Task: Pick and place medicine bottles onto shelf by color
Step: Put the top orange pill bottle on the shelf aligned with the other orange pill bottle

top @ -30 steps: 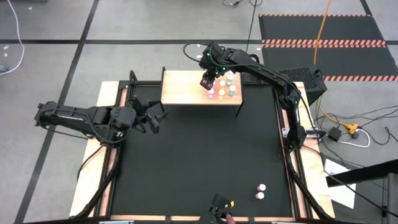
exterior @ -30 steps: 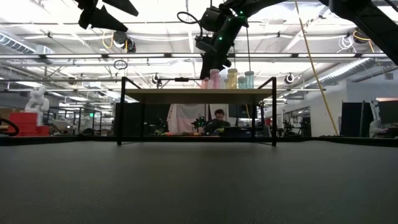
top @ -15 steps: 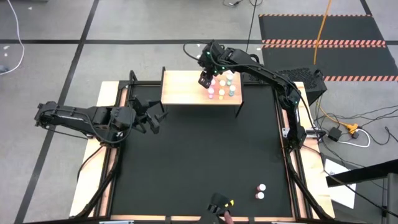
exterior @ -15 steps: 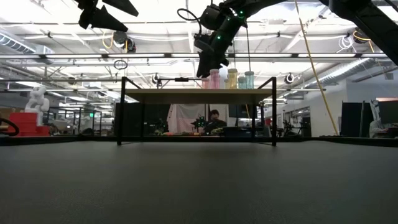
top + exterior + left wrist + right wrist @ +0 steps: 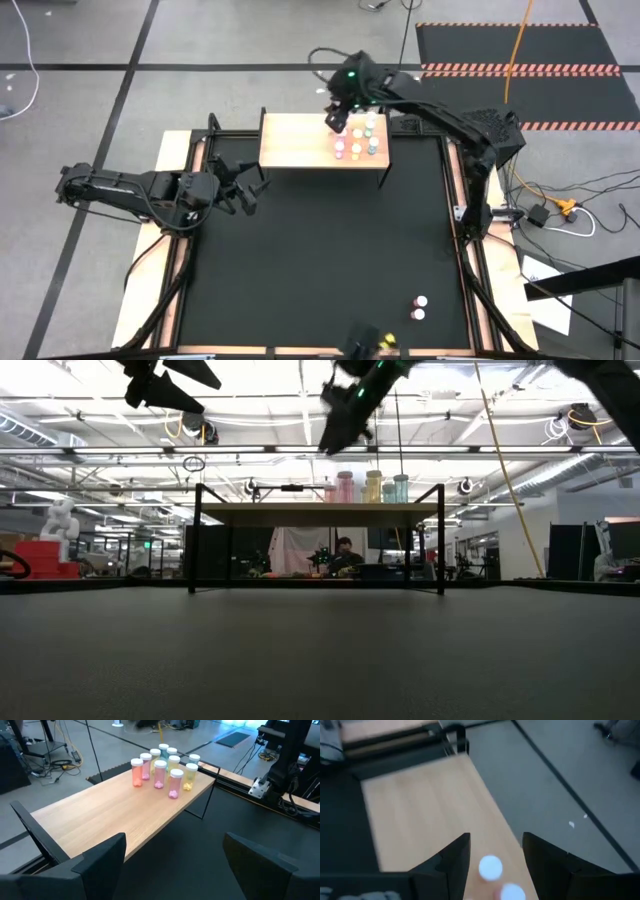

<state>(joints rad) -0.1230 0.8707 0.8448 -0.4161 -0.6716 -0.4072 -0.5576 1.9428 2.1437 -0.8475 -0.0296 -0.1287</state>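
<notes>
Above the far edge of the shelf (image 5: 322,142), the right gripper (image 5: 336,117) hangs with fingers parted and nothing between them; its wrist view looks down past both fingers at bare wood and two white caps directly below, blurred, so I cannot tell which bottles these are. The high view puts the cluster of medicine bottles (image 5: 360,138) just beside that gripper, toward the right arm's base, all standing on the shelf's right end. Only the left wrist view sorts them clearly: pink bottles (image 5: 159,774) nearest its lens, yellow bottles (image 5: 189,775) beside them, a teal bottle (image 5: 163,752) at the back, upright and close-packed. The low view alone shows the right gripper well clear above the caps. Only the high view shows two more bottles (image 5: 419,307) on the black mat (image 5: 320,260), well apart from both grippers. The left gripper (image 5: 252,187) waits wide open and empty, near the shelf's left end. No label or writing is readable on any bottle.
</notes>
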